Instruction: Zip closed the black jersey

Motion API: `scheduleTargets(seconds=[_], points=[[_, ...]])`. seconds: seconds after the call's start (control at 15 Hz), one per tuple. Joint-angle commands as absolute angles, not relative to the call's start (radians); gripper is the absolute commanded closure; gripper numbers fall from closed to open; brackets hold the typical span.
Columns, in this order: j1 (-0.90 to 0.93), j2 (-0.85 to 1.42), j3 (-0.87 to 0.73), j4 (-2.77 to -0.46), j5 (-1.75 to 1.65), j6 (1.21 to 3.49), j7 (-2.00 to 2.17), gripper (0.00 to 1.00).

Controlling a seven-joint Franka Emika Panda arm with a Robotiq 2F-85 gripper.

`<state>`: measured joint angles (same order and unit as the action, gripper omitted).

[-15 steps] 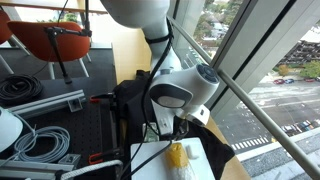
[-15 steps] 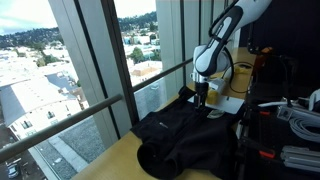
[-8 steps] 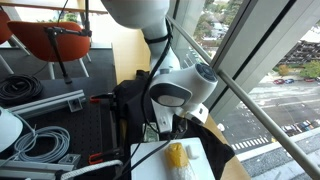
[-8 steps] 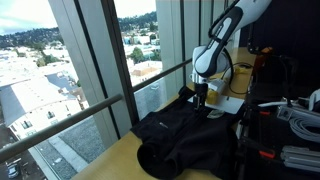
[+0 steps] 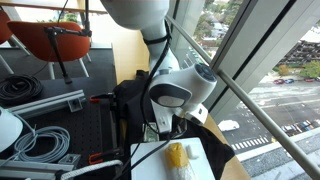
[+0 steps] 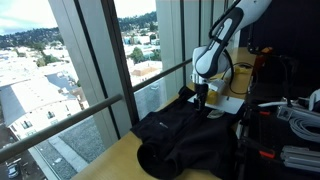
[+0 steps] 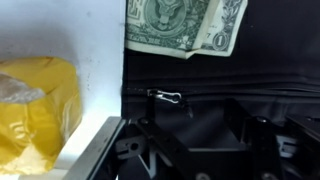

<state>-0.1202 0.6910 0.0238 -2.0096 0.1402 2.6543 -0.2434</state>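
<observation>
White arm (image 5: pixel 178 88) of fat, rounded, glossy segments, with dark grey bands at the joints, in both exterior views. Thin black cable (image 5: pixel 153 75) looped along its side. At the tip, a small black gripper (image 6: pixel 203 96). Close up in the wrist view, matte, angular black plastic with raised ribs.

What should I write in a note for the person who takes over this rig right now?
Gripper: looks open, holds nothing, low over the black jersey.
Things: the jersey lies spread on the table by the window. Its zipper pull lies just ahead of the fingers, near the fabric's edge. A dollar bill lies on the jersey beyond it.
Done: approach to the pull. The pull is not yet grasped.
Left: close on the pull and draw it along the zipper. How far it is zipped cannot be told.
</observation>
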Motion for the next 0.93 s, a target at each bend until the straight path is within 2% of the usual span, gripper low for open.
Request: scheduleTargets(seconds=[0.0,0.33,0.47,0.87], points=[[-0.120,0.701,0.018,-2.008,0.107,2.679,-0.211,0.60],[-0.120,0.703,0.017,-2.010,0.108,2.680,-0.210,0.97],[-0.121,0.703,0.017,-2.012,0.108,2.680,-0.211,1.00],[-0.124,0.701,0.018,-2.013,0.109,2.679,-0.214,0.98]])
